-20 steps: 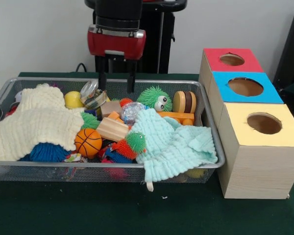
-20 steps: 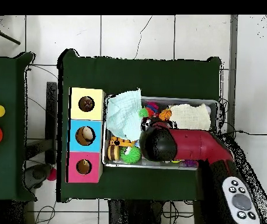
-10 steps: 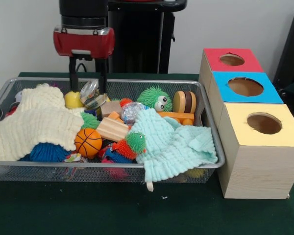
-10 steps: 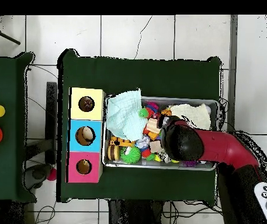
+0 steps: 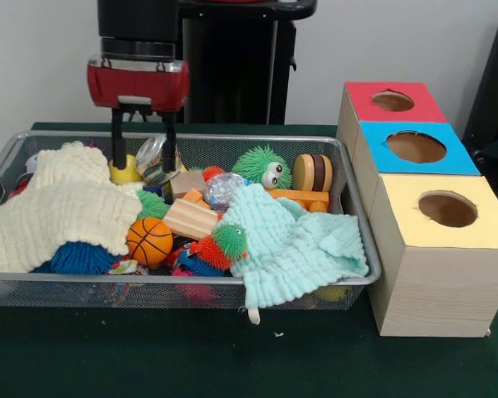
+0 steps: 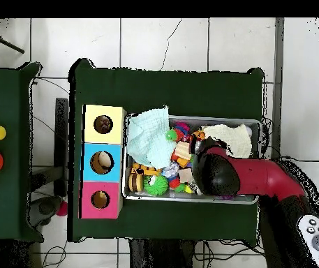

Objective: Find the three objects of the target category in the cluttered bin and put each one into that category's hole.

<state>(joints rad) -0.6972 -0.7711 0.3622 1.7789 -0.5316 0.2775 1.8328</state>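
In the front view the gripper [image 5: 139, 162] hangs with its black fingers [image 5: 117, 149] spread wide and empty at the far left of the silver wire-mesh bin [image 5: 361, 249], in front of a yellow ball [image 5: 125, 170]. No knotted fabric ball shows; the yellow-topped box's hole [image 5: 446, 209] lies well right.

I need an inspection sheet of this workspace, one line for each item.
Surface: dark green table.
Job's things: mesh bin full; yellow box hole open; knotted fabric ball not seen.
Clutter: cream cloth, mint cloth, basketball, green spiky ball, wood block, blue box, red box.
Pincer: open, above the bin's contents, holding nothing.
Cables: one behind the bin.
Surroundings: tiled floor, second table with containers.
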